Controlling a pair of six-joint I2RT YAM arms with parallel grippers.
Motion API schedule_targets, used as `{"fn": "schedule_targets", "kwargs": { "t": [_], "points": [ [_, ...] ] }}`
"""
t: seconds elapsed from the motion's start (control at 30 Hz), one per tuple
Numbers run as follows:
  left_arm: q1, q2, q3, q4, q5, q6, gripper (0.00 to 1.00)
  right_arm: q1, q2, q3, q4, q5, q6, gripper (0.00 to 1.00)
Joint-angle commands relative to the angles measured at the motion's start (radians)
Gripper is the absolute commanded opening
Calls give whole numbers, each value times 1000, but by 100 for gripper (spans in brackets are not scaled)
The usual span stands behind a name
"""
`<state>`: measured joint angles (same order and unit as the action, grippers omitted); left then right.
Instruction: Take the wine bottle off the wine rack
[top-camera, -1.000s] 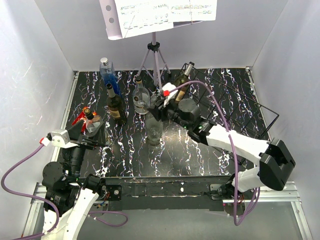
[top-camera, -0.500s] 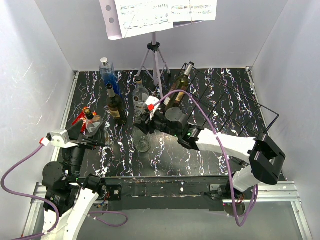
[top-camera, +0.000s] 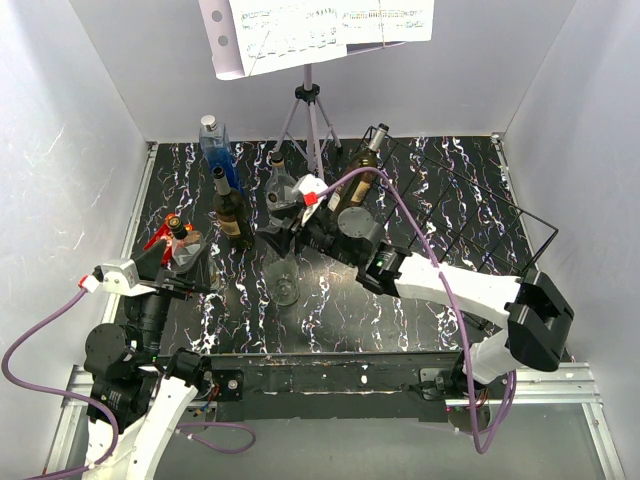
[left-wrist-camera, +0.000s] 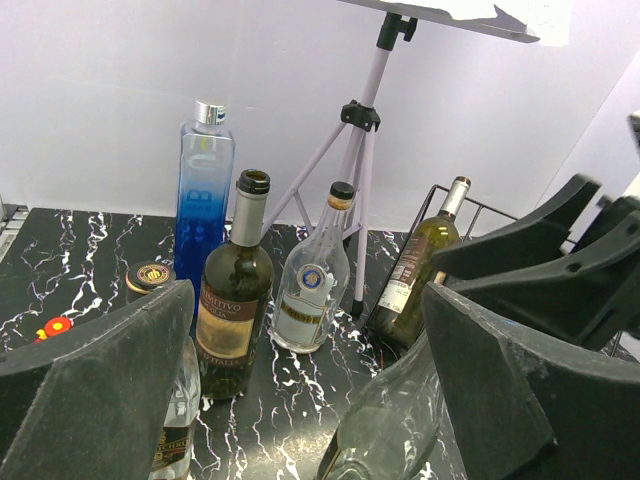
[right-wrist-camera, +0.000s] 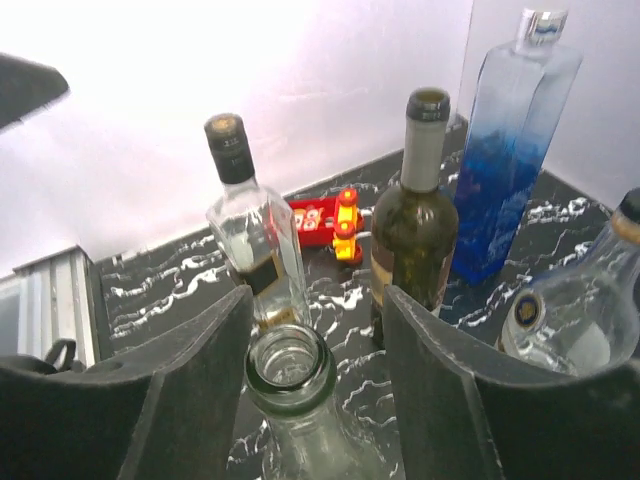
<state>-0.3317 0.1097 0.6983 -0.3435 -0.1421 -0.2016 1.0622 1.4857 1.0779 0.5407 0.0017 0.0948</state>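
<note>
The black wire wine rack stands at the right of the marbled table. One olive-green wine bottle leans in its left end, also the green bottle in the left wrist view. A clear empty wine bottle stands upright on the table left of the rack. My right gripper is open around its neck. The bottle's mouth sits near the left finger, with a gap to the right finger. My left gripper is open and empty, raised at the front left.
Left of the clear bottle stand a dark labelled bottle, a tall blue bottle, a round clear bottle and a small black-capped bottle. A red toy lies beside them. A tripod music stand stands at the back.
My right gripper carried the clear bottle left and toward the front, stood it on the table, then opened its jaws around the neck. The left arm has not moved.
</note>
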Motion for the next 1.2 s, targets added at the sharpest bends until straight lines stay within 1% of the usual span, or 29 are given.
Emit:
{"fn": "schedule_targets", "kwargs": {
  "t": [0.0,0.07,0.1,0.2,0.3,0.37,0.4,0.47,0.6,0.73,0.83,0.93,1.03,1.17],
  "points": [
    [-3,10,0,-3,-4,11,98,5,-70,50,97,41,28,63],
    [-4,10,0,-3,-4,10,98,5,-87,56,75,89,57,63],
    [-3,10,-2,-3,-4,10,98,5,-97,62,56,140,69,63],
    [-4,13,-2,-3,-2,10,98,4,-119,100,-43,369,86,65],
    [-4,13,0,-2,1,10,98,-11,-105,148,-134,619,74,67],
    [-4,12,-2,-2,4,8,98,-47,-84,180,-192,713,77,69],
    [-4,12,-2,-2,4,8,98,-74,-73,198,-209,731,79,69],
    [-6,15,-2,-2,4,10,98,-128,-56,230,-260,739,106,69],
    [-4,12,-2,-2,4,10,98,-250,-1,353,-451,724,221,67],
    [-6,16,-2,-3,6,10,98,-353,99,487,-600,704,278,68],
    [-7,15,-2,-3,10,10,98,-425,168,568,-676,638,339,69],
    [-9,15,-2,-3,9,10,98,-472,225,584,-641,591,353,74],
    [-9,15,-3,-5,9,10,98,-507,271,582,-585,528,347,74],
    [-12,16,-2,-5,10,10,98,-564,337,622,-625,475,411,72]
  ]
}}
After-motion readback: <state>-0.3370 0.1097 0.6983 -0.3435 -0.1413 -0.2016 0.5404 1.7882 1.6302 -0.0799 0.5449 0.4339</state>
